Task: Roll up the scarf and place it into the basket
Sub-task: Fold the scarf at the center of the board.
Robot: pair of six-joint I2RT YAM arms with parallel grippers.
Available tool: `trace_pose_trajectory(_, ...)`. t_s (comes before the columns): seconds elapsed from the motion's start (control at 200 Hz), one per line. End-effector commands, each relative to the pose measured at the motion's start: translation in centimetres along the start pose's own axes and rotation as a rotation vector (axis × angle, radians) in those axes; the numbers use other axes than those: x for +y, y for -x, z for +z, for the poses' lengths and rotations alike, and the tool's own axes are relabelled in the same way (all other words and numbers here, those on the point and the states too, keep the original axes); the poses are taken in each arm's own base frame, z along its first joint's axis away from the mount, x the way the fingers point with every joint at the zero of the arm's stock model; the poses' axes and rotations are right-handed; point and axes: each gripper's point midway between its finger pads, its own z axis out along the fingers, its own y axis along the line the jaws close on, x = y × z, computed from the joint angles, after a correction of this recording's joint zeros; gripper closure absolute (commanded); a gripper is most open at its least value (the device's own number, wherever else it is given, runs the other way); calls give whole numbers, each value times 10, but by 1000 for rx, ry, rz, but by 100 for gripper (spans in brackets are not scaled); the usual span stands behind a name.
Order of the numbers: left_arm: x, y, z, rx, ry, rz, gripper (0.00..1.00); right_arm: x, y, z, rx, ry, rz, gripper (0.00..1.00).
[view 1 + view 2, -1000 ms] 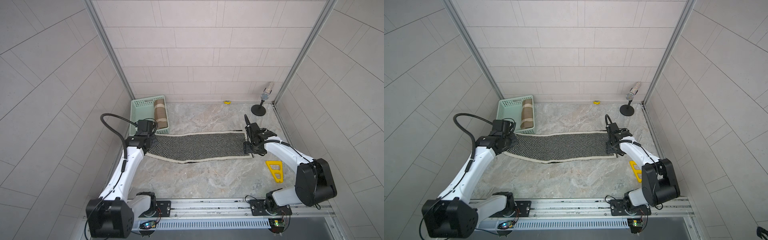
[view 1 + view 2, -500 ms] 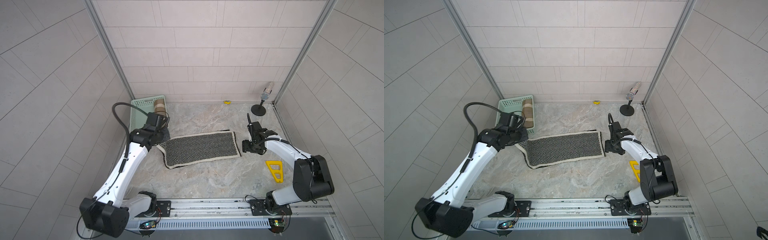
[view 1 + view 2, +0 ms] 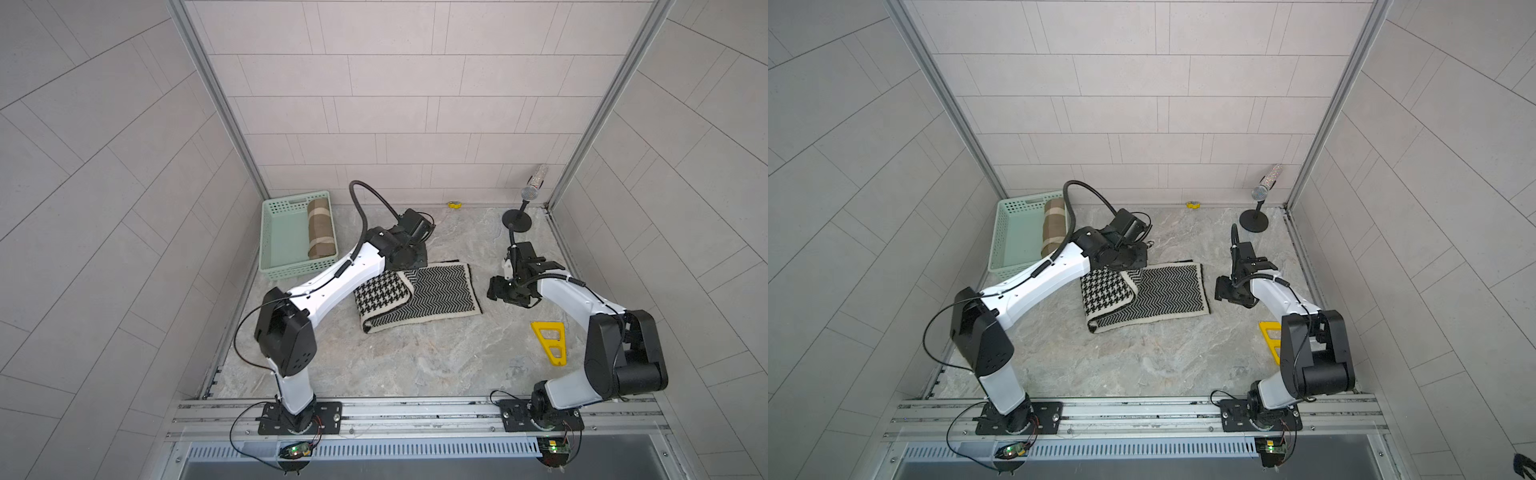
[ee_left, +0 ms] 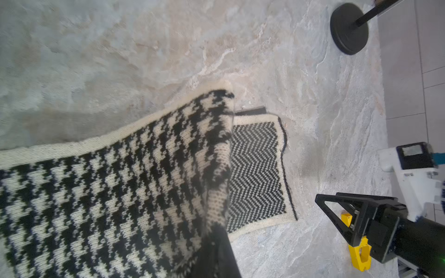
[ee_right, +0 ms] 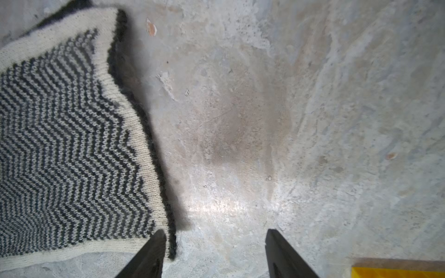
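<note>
Left wrist view shows the left gripper (image 4: 215, 238) clenched on the lifted end of the scarf (image 3: 440, 295), mid-table right of the basket (image 3: 286, 237); lay it evenly rightward, edges aligned, toward the released, empty right gripper (image 5: 215, 232).

We see a marbled top (image 3: 415, 365) bearing the scarf (image 3: 440, 295), basket (image 3: 286, 237), mic stand (image 3: 517, 219), yellow triangle (image 3: 547, 328) and a yellow bit (image 3: 455, 204) by the wall.

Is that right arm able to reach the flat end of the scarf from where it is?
Probably yes: the right gripper hangs open just beside the flat end of the scarf, with only bare tabletop around it and nothing blocking.
</note>
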Motion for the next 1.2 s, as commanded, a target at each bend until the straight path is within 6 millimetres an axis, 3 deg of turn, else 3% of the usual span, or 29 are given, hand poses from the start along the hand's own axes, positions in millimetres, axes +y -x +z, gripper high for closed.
trace_pose_trajectory(0.0, -19, -1, 13, -1, -7, -37, 100, -2, 3, 6, 10, -5, -5, 32)
trace_pose_trajectory(0.275, -59, -13, 50, -26, -20, -38, 100, 2, 2, 12, 29, 20, -9, 34)
trace_pose_trajectory(0.59, -90, -14, 55, -33, -68, -52, 100, 5, -1, 20, 49, 36, -13, 37)
trace_pose_trajectory(0.816, -96, -14, 55, -35, -75, -59, 100, 16, -8, 34, 79, 107, -13, 56)
trace_pose_trajectory(0.916, -99, -14, 55, -32, -82, -56, 100, 11, -12, 44, 107, 84, -5, 70)
trace_pose_trajectory(1.056, -98, -11, 50, -41, -73, -41, 100, -10, -15, 51, 119, -29, 7, 75)
trace_pose_trajectory(1.196, -103, -8, 50, -44, -91, -62, 100, -9, -16, 56, 129, -21, 15, 80)
